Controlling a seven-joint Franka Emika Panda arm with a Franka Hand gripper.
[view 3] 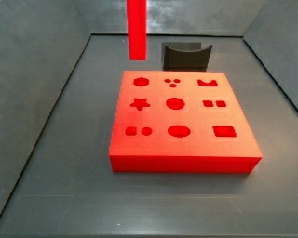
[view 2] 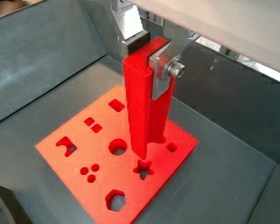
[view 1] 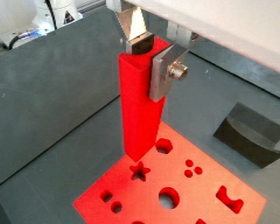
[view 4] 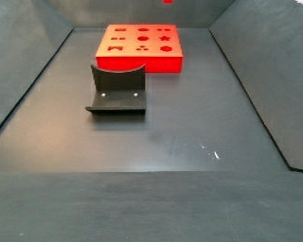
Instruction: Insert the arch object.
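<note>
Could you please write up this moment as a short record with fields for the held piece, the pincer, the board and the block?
held piece: long bright red straight bar, hanging upright, lower end above the board, not yet inserted
pincer: pincer, shut on the bar's upper end, above the board
board: flat red board with shaped holes, lying on the grey floor
block: dark grey block with a concave top, on the floor beside the board, untouched
</note>
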